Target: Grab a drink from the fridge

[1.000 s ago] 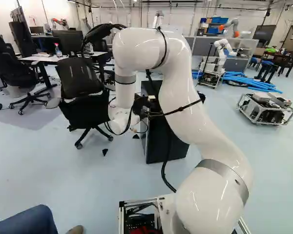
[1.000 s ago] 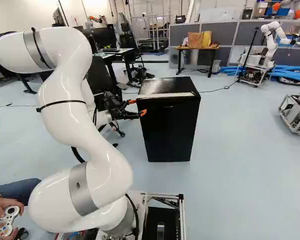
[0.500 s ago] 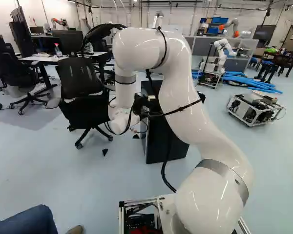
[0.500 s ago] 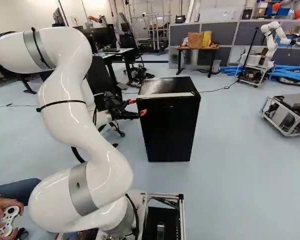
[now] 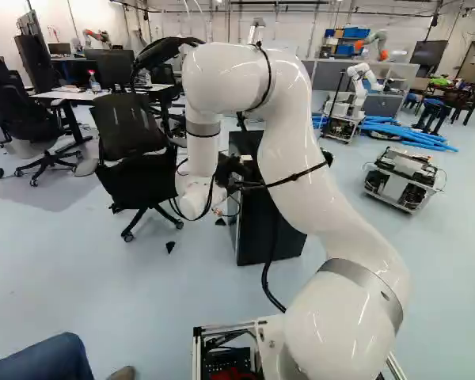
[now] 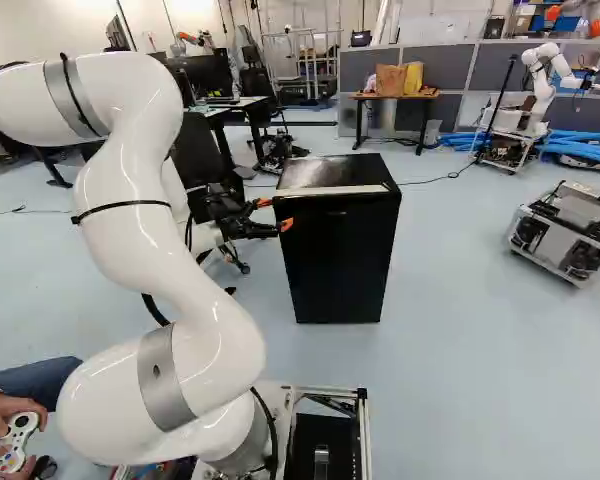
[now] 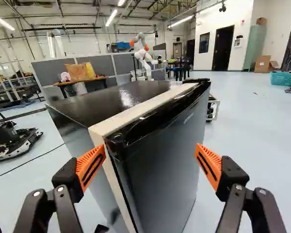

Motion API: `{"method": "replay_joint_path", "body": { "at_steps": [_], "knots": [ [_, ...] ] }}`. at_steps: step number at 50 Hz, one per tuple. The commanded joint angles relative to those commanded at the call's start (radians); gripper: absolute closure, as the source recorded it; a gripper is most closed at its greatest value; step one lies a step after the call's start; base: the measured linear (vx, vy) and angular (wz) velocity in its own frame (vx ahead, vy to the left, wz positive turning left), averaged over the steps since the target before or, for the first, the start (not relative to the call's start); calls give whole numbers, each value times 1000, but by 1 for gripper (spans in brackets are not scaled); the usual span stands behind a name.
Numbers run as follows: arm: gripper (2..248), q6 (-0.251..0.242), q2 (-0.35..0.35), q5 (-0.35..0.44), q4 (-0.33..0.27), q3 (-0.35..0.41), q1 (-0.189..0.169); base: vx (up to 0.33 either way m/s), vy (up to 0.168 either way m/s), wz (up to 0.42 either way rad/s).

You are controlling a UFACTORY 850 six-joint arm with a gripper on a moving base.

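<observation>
Claw (image 6: pixel 275 214) held spread, orange pads (image 7: pixel 212 159) parted widely; fridge (image 6: pixel 342 260) faced at claw's twelve o'clock. In right base view, from arm's lowest joint (image 6: pixel 242 452): fridge placed at one o'clock, wheeled frame (image 6: pixel 565 238) parked at two, game controller (image 6: pixel 18 437) handheld at nine.

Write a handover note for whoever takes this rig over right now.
Tool: open, holding nothing, at the upper side edge of the fridge, one finger near the door seam; whether it touches, I cannot tell.
Job's things: fridge stands ahead of the base, its door looks shut; any drink inside is hidden.
Done: tool is at the door's edge.
Left: open the door, find a drink, grip it, take it out.
</observation>
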Motion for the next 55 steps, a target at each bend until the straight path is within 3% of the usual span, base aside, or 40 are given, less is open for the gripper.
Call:
{"method": "replay_joint_path", "body": {
  "at_steps": [55],
  "knots": [
    [3,0,-6,20,0,-12,-12,0,0,0]
  ]
}}
